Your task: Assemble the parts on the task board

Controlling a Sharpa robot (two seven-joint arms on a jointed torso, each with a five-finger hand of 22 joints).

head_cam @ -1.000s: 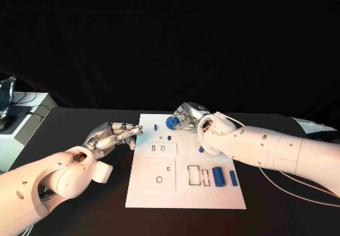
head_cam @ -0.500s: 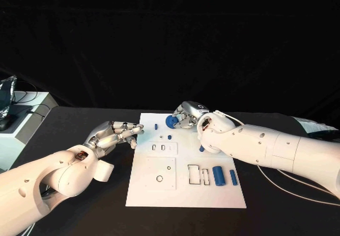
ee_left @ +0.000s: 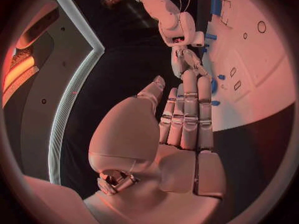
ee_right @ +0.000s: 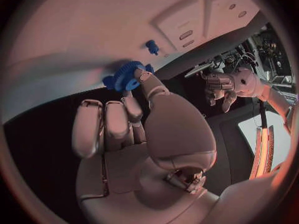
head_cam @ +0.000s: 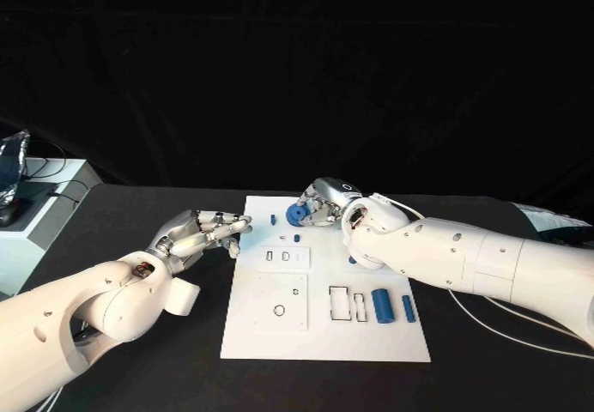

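The right hand (head_cam: 324,206) pinches a blue gear (head_cam: 299,215) at the far edge of the board (head_cam: 324,339). The left hand (head_cam: 204,235) (holding nothing) has its fingers loosely curled beside the board's left edge.

Right hand (head_cam: 324,206) has crept slightly toward the far-left part of the task board (head_cam: 324,339), taking the blue gear (head_cam: 299,214) it pinches along; in the head view the gear now sits a touch further left and nearer the small blue peg (head_cam: 274,220) than a second ago. Right forearm followed, shifted a bit the same way. Left hand (head_cam: 204,237) held still beside the board's left edge. Loose blue parts on the board: no movement I can make out.
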